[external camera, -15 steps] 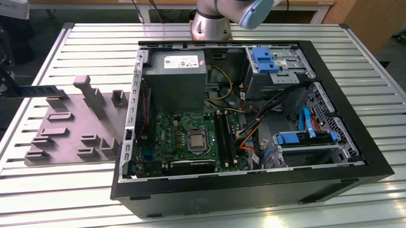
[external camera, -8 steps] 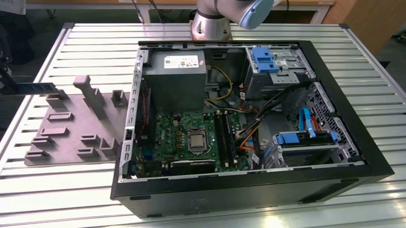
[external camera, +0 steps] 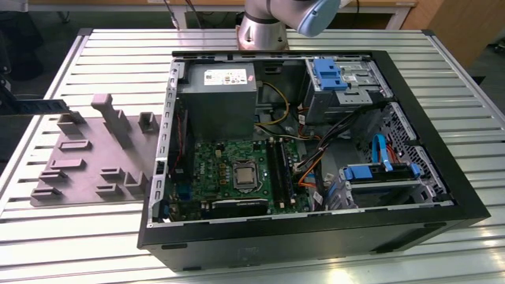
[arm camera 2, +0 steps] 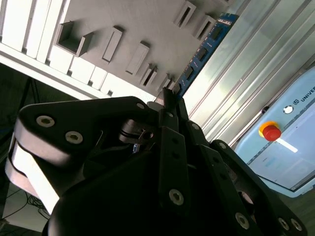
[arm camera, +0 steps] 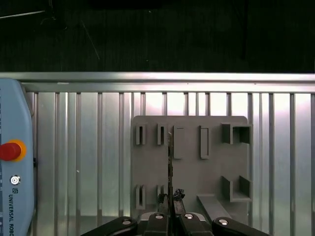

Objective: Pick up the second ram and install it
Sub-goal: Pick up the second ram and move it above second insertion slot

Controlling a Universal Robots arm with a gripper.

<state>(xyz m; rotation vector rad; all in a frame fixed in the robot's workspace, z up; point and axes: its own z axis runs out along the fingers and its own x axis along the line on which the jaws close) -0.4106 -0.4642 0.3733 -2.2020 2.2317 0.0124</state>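
Gripper: the gripper (arm camera: pixel 171 197) is clamped on the middle of the second ram (arm camera 2: pixel 204 49). In both wrist views its two tips sit tight against the board's opposite faces.

Second ram: the blue-green strip juts straight out ahead of the fingertips and stands on edge, with its row of dark chips on one flat face. In the first wrist view it reads as a thin line running away from the tips.

Why this hold: pinching the middle by the flat faces leaves the long contact edge free. I judge that suits pressing the board down into a slot.

Fixture tray: the grey fixture tray (arm camera: pixel 197 167) lies directly beneath the gripper and the strip. Its narrow pockets look made to stand such boards on edge, ready for a pinch from above. In the exterior view the strip seems raised over the tray's outer end. Whether its lower edge is clear of the pockets I cannot tell.

Computer case: the open computer case (external camera: pixel 316 236) lies well apart from the gripper, beyond the tray. The long black memory slots (external camera: pixel 280 168) on its motherboard are where the board belongs.

Teach pendant: the teach pendant (arm camera: pixel 12 162) rests on the slatted table (arm camera: pixel 88 147), off to one side of the gripper and clear of the strip.

Stage: the board is grasped but not yet installed.
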